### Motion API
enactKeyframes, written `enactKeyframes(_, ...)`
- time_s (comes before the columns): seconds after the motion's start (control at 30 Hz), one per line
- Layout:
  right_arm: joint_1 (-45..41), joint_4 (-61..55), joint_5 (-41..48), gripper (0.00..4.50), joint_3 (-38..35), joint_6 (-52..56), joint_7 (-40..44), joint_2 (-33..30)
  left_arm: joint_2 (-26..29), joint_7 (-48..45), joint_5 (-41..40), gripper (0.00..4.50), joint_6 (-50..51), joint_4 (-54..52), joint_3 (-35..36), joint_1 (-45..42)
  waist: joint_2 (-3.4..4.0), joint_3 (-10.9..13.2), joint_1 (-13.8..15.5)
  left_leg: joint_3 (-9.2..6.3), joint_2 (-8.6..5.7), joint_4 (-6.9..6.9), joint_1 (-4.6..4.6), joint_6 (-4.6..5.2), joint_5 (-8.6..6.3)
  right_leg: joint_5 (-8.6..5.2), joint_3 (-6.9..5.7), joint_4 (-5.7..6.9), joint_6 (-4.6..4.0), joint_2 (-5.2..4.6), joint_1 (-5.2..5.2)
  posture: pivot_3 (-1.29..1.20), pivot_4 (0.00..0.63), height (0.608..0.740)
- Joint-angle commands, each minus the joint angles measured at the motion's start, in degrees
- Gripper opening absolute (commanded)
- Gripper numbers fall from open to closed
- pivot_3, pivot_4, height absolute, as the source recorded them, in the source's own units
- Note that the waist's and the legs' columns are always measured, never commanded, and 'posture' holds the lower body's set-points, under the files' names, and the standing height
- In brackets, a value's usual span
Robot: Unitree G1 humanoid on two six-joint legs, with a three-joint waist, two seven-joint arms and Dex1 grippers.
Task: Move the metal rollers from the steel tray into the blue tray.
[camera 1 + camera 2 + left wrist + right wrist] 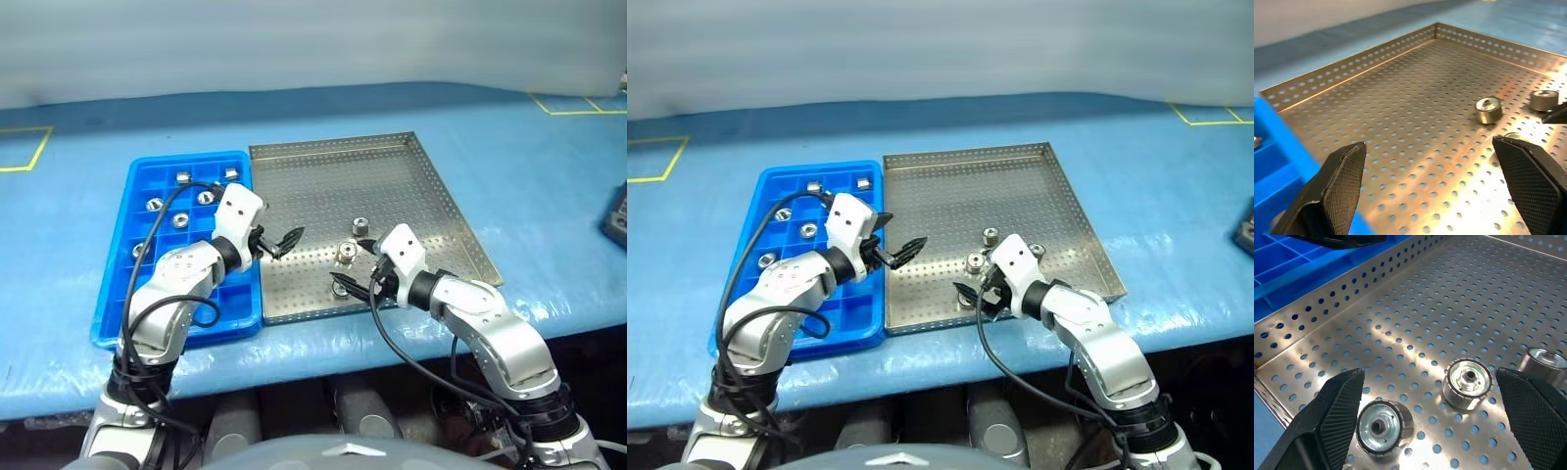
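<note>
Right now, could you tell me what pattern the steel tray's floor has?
The steel tray floor is shiny silver with a regular grid of small round holes, clearest in the right wrist view.

Two black cross-hatched fingers [1342, 188] of the left gripper [1432, 186] stand wide apart and empty over the perforated silver steel tray [1400, 112]. Four shiny short cylindrical metal rollers [1488, 109] lie on its floor, and a bright blue plastic tray [1276, 161] borders it.

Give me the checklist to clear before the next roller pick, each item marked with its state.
1. Left gripper open, nothing held: ok.
2. Right gripper open, nothing held: ok.
3. Metal rollers remain in the steel tray: ok.
4. A roller lies between the right gripper's fingers: ok.
5. Blue tray has free compartments: ok.
6. Exact count of rollers left in the steel tray: four.
</note>
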Motion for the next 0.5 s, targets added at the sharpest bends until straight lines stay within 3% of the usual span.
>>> enactKeyframes(0.03, 1.65, -3.95, 0.3, 4.5, -2.91, 0.28, -2.0, 0.0, -1.77, -3.81, 0.02, 4.47, -2.48, 8.99, -4.51, -5.7, 0.03, -0.01, -0.31, 0.0, 0.0, 0.05, 0.0, 0.0, 0.0, 0.0, 0.0, -0.01, 0.0, 0.01, -0.01, -0.2, 0.15, 0.74)
enactKeyframes(0.5, 2.92, -5.84, 0.47, 4.5, -1.47, 0.4, -4.16, 1.53, -5.57, -7.24, 6.31, 4.47, -7.78, 27.58, -13.37, -13.46, 0.04, -0.02, -5.98, 0.03, -0.01, -0.02, -0.01, 0.01, 0.0, 0.02, 0.07, -0.03, 0.06, 0.0, -0.02, -0.25, 0.15, 0.74)
